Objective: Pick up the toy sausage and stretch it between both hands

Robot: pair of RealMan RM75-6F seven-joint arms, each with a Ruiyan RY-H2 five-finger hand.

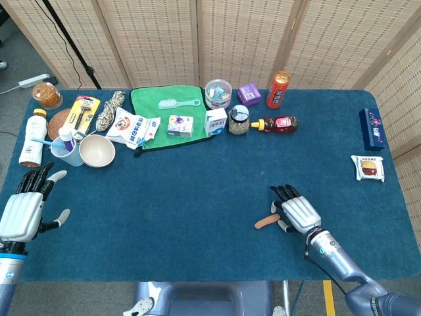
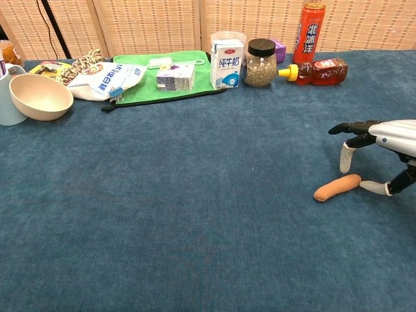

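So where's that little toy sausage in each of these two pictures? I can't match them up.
Head view: the toy sausage lies low and right of centre on the blue table, just left of the right hand.
Chest view: the toy sausage lies at the right, mid-height, beside the right hand.
Shared landmark: the orange can standing at the table's far edge.

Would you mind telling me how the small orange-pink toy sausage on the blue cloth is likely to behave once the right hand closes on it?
The orange-pink toy sausage is a smooth, rounded cylinder lying flat, so it may roll away from a finger's nudge. It looks small and probably light, easy to knock aside. The right hand brackets its end with spread fingers; the soft blue cloth should damp sliding somewhat.
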